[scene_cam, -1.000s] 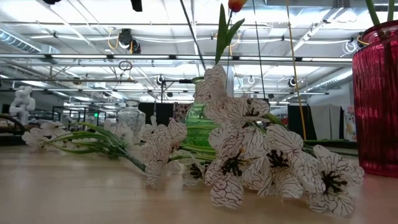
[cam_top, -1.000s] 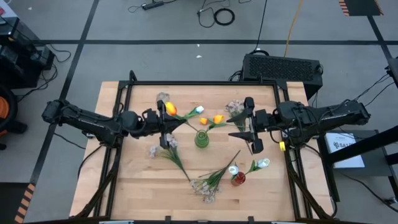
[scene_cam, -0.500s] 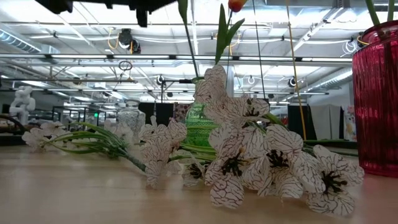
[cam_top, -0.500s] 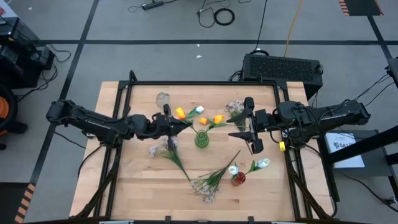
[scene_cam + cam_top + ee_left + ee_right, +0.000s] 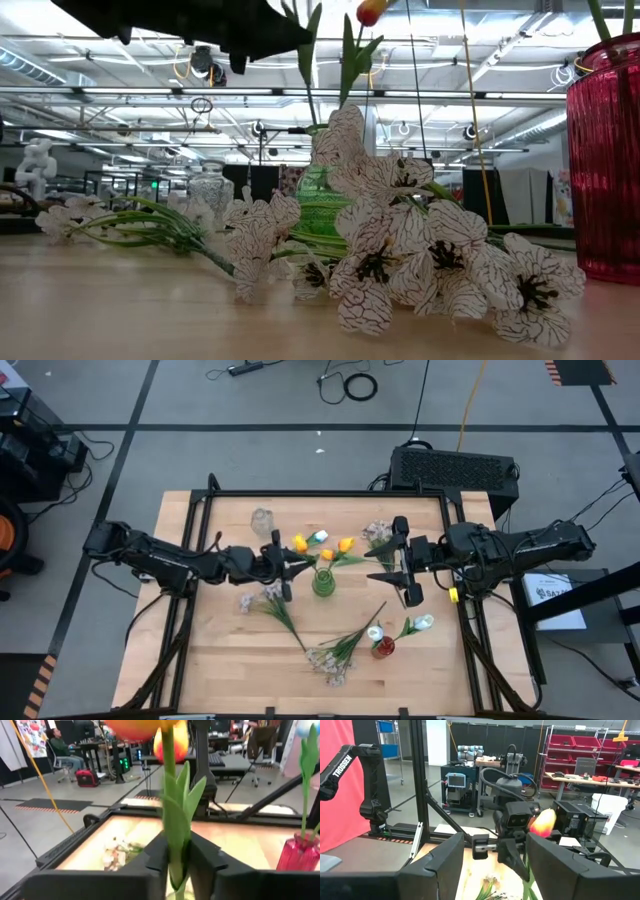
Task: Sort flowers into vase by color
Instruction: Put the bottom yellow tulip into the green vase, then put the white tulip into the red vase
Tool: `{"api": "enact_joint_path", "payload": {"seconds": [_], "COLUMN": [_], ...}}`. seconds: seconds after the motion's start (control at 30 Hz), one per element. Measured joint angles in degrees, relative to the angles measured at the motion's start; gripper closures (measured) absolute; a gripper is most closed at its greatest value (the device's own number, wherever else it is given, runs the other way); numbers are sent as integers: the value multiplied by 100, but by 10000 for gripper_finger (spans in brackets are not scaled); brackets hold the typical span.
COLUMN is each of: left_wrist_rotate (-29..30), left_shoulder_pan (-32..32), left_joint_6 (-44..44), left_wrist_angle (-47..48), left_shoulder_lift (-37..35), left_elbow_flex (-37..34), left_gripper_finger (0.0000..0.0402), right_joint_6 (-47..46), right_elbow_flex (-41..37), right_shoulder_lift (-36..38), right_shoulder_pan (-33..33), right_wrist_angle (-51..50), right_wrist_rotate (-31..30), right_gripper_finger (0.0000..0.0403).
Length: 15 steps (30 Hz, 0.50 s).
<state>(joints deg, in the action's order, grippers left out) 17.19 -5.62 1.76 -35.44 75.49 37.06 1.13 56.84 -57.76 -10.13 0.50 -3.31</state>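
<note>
The left tool [image 5: 290, 566] is reaching over the middle of the table [image 5: 200, 650], just beside the green vase [image 5: 324, 583]. In the left wrist view, an orange-yellow tulip [image 5: 172, 827] is standing upright with its green stem and leaves running between the two dark fingers [image 5: 155, 855]; whether the fingers are clamping the stem or merely bracketing it cannot be told. In the high view, three orange-yellow tulip heads [image 5: 300, 544] are showing above the green vase, near a white tulip [image 5: 320, 537].

The right tool [image 5: 403, 572] is waiting over the right part of the table with its fingers spread wide and nothing between them.

A red vase [image 5: 382, 648] is standing near the front right of the table, with white tulips [image 5: 422, 622] at it. Sprays of pale blossoms [image 5: 330, 657] are lying flat on the table in front of the green vase, and another spray [image 5: 262, 598] is lying to the left. A clear glass vase [image 5: 262, 520] is standing toward the back left.
</note>
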Motion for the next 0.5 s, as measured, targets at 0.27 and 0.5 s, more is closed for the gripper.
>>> {"api": "enact_joint_path", "payload": {"seconds": [0.27, 0.5], "left_wrist_rotate": [-28, -66], "left_shoulder_pan": [-52, -145], "left_joint_6": [-138, -107], "left_wrist_angle": [268, 1834], "left_shoulder_lift": [-60, -821], "left_elbow_flex": [2, 2], "left_gripper_finger": [225, 188], "right_joint_6": [0, -5], "right_elbow_flex": [0, 0], "right_shoulder_lift": [0, -2], "right_shoulder_pan": [0, 0], "right_wrist_angle": [-23, -66], "right_wrist_rotate": [0, 2], "right_gripper_finger": [195, 195]}}
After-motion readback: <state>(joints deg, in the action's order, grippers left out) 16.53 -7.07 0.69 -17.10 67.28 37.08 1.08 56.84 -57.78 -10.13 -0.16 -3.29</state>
